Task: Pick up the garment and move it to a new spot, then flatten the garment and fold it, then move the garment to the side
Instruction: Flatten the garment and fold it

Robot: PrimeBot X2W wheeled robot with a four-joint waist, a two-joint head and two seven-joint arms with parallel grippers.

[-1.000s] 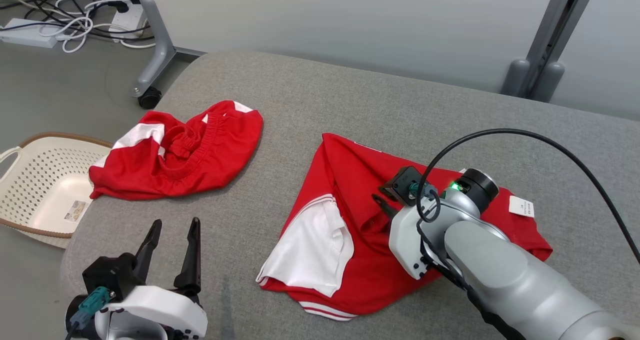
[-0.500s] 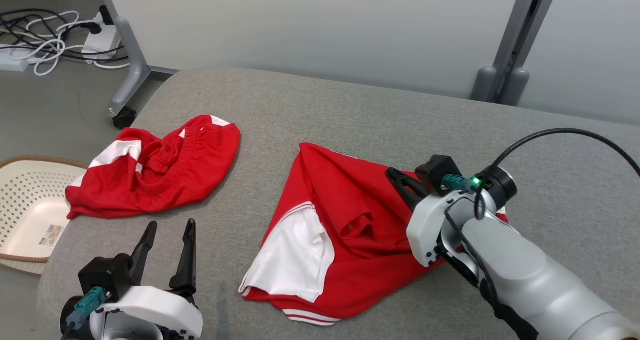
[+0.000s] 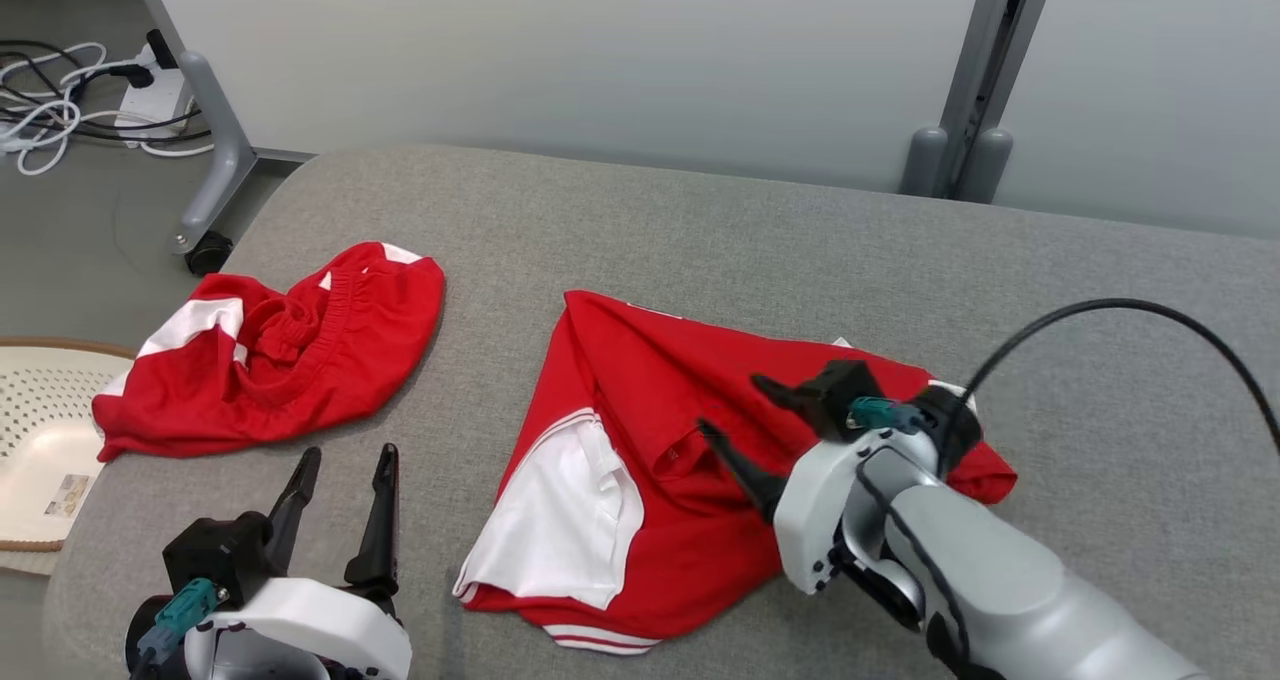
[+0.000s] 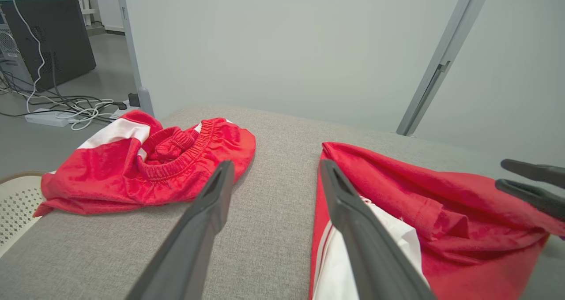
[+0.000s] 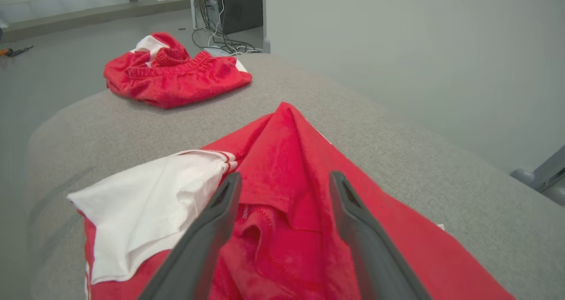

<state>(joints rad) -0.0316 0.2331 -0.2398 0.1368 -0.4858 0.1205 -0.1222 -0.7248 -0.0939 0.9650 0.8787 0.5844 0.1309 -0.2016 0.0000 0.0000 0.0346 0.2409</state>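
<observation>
Shirt (image 3: 640, 400), red with a white sleeve (image 3: 560, 510), lies bunched on the grey pad (image 3: 700, 220), directly beneath and ahead of the right gripper (image 3: 733, 405). Its jaws stand wide apart and hold nothing. A raised fold near the collar (image 5: 265, 211) sits between the two fingers, with the sleeve off to their left side. The likely trouble is a bad bite. If the jaws close here they may take several layers at once, so the shirt would rise as a lump and land just as creased. If they catch only the thin fold, it could slip out partway through the carry. The sleeve is doubled over the body and may stay tucked, spoiling the flattening. The left gripper (image 3: 350, 452), also wide and empty, points at bare pad with the shirt's hem just off its right finger. A one-handed lift would probably let the cloth twist. Shorts (image 3: 290, 360) lie beyond its left finger and a basket (image 3: 40, 345) further out. A drag that way could pile the shirt onto them.
</observation>
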